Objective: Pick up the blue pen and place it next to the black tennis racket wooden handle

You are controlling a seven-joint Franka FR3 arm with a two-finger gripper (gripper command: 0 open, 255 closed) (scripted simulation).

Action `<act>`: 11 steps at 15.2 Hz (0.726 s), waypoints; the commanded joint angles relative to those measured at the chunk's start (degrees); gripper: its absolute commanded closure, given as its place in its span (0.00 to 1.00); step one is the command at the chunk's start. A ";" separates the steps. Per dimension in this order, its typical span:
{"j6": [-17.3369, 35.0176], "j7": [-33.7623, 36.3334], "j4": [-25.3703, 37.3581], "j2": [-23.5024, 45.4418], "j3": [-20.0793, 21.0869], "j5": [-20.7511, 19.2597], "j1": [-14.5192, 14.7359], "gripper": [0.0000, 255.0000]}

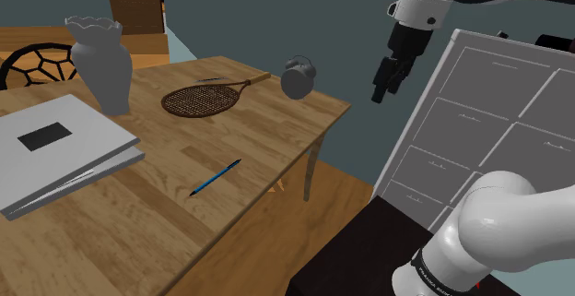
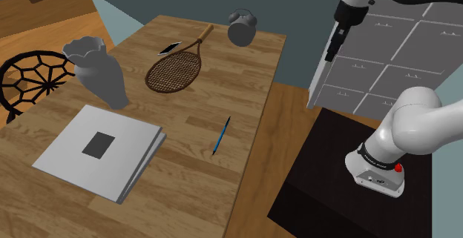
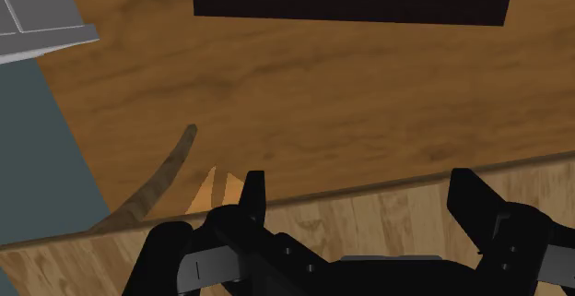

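Note:
A slim blue pen [image 1: 216, 177] [image 2: 222, 135] lies flat on the wooden table [image 1: 166, 202] [image 2: 245, 66], near its edge on the arm's side. The racket [image 1: 201, 100] [image 2: 174, 70], with a dark frame and strings, lies farther back; its wooden handle [image 1: 255, 81] [image 2: 205, 34] points toward a grey clock. My gripper [image 1: 380, 91] [image 2: 329, 56] [image 3: 361, 197] hangs high in the air beyond the table's edge, over the floor and well away from the pen. Its fingers [image 3: 249, 193] stand apart and open, with nothing between them.
On the table stand a grey vase [image 1: 99, 64] [image 2: 100, 73], a large grey book [image 1: 55, 147] [image 2: 100, 147], a grey alarm clock [image 1: 298, 77] [image 2: 241, 27] and a small flat phone-like thing [image 2: 170, 48] beside the racket. A white panelled cabinet [image 1: 488, 128] and the black stand [image 2: 319, 177] flank the arm.

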 commanded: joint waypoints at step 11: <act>6.75 29.01 -5.09 3.38 15.05 11.96 -1.72 0.00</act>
